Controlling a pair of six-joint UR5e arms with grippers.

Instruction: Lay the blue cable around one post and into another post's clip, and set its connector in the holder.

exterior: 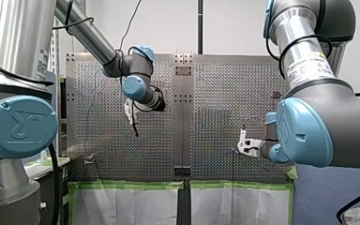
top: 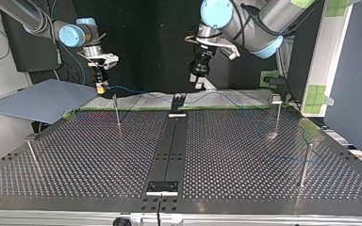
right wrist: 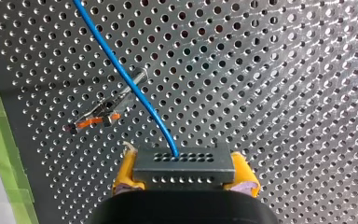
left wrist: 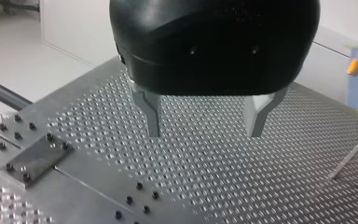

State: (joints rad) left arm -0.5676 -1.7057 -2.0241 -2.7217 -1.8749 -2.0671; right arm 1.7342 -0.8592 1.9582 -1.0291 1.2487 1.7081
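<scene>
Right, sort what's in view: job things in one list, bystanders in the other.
Job: thin blue cable; its grey perforated metal connector, clamped in my right gripper; slim metal posts, one carrying a clip; black holder; my open left gripper.
Lying about: flat blue-grey sheet; green tape strips.

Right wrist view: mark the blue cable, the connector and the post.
blue cable (right wrist: 100,35): right wrist view, on its straight run.
connector (right wrist: 184,166): right wrist view, middle of its grey face.
post (right wrist: 114,105): right wrist view, on its shaft.
</scene>
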